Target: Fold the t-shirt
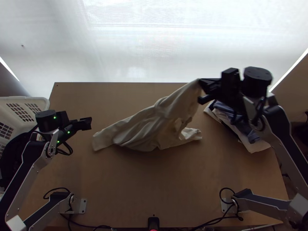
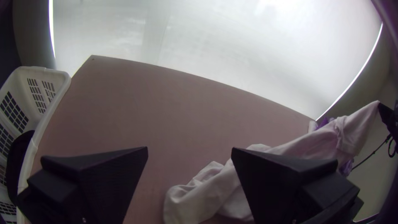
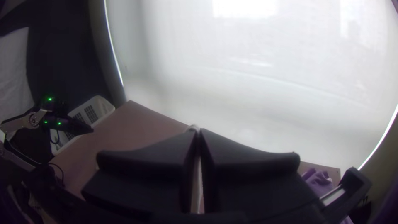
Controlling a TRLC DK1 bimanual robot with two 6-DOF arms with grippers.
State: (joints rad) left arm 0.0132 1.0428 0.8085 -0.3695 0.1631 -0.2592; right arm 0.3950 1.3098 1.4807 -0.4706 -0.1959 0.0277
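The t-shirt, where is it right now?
In the top view, the t-shirt hangs from the right gripper, its lower part on the table's middle, between both arms.

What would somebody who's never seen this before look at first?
Probably the pale t-shirt, pinched high at one end by the right gripper and sloping down in folds to the middle of the table. Next might be the bright white backdrop beyond the table's far edge, then the little green lights on the left arm.
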